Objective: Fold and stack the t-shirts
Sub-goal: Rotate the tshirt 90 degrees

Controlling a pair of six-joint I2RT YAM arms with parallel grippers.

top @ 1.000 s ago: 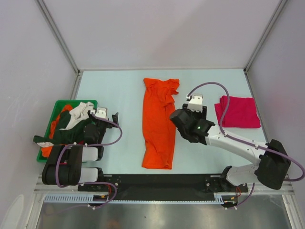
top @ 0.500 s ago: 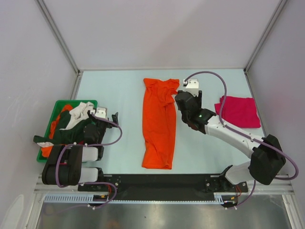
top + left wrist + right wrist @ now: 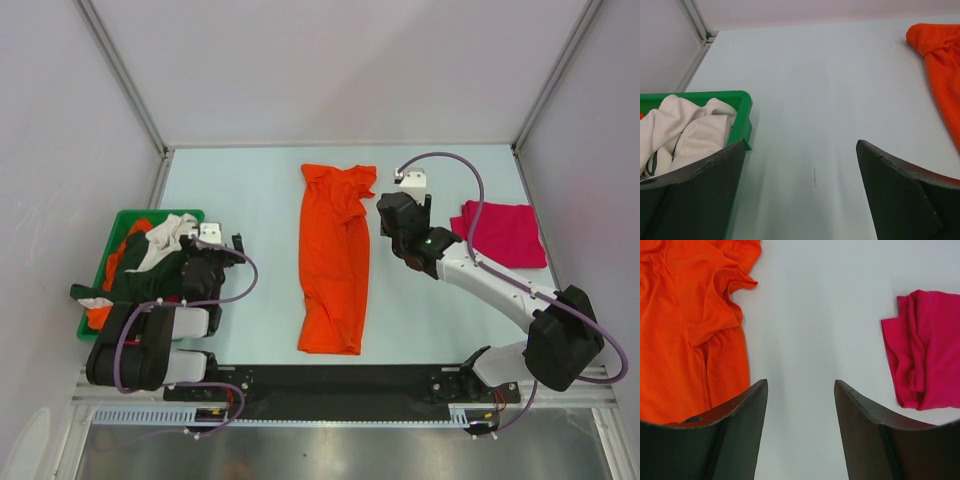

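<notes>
A bright orange t-shirt (image 3: 333, 257) lies folded lengthwise into a long strip in the middle of the table; its rumpled top shows in the right wrist view (image 3: 687, 325) and its corner in the left wrist view (image 3: 940, 60). A folded magenta-red t-shirt (image 3: 500, 234) lies at the right, also in the right wrist view (image 3: 927, 350). My right gripper (image 3: 398, 208) (image 3: 801, 385) is open and empty over bare table between the two shirts. My left gripper (image 3: 225, 248) (image 3: 801, 150) is open and empty beside the bin.
A green plastic bin (image 3: 100, 272) at the left holds cream (image 3: 165, 240), dark green and orange cloth; its corner and the cream cloth (image 3: 687, 132) show in the left wrist view. Grey walls enclose the table on three sides.
My right gripper moved up from beside the orange shirt's right edge to the gap between the two shirts, empty. The left gripper shifted slightly by the bin.
</notes>
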